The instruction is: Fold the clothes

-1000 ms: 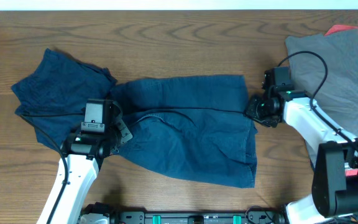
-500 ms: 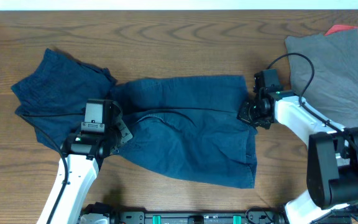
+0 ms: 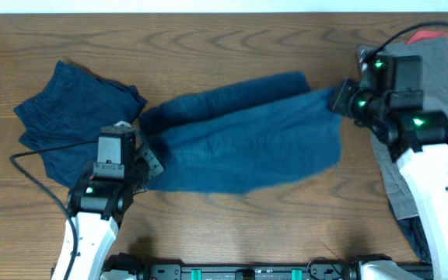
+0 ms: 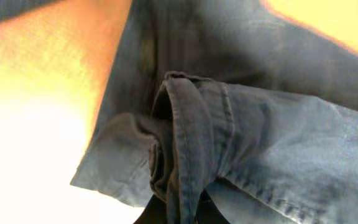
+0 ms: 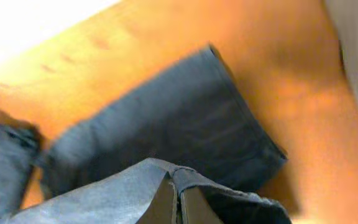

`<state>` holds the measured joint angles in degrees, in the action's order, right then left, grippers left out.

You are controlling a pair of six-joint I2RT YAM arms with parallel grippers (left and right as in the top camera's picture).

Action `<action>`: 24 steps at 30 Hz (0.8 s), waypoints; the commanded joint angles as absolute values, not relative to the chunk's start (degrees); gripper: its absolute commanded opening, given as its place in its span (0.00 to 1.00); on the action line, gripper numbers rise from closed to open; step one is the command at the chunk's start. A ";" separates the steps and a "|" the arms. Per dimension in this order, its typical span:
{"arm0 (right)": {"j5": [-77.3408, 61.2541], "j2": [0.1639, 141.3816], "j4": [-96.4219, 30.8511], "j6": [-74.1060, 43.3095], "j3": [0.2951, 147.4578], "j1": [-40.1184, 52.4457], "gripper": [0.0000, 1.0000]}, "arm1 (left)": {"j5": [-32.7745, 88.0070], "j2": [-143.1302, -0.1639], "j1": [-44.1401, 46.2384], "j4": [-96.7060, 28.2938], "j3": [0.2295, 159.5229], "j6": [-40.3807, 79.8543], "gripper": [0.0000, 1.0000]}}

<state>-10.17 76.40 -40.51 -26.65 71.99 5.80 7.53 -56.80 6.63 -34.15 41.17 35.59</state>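
The navy shorts [image 3: 239,144] are hanging stretched above the middle of the desk [image 3: 232,47]. The left fingers [image 4: 146,218] are pinching a bunched stitched edge at one end and the right fingers [image 5: 165,204] are pinching the hem at the other, so I think both ends should be kept level and taut while one half is being laid over the other. I am counting two pairs of navy shorts, the second pair [image 3: 68,124] lying crumpled at the left, one grey garment [image 3: 434,70] and one red garment [image 3: 430,37].
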 commanded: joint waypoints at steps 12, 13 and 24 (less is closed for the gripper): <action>-7.49 91.55 -19.75 -23.46 72.20 6.04 0.01 | -1.23 -68.66 6.44 -18.48 41.58 39.22 0.06; -7.49 92.84 -17.74 -23.46 72.20 6.04 0.01 | -1.21 -69.73 6.44 -17.32 41.58 39.62 0.06; -7.92 109.10 4.82 -23.49 72.20 8.40 0.01 | -1.21 -82.54 6.46 -5.87 41.58 42.30 0.12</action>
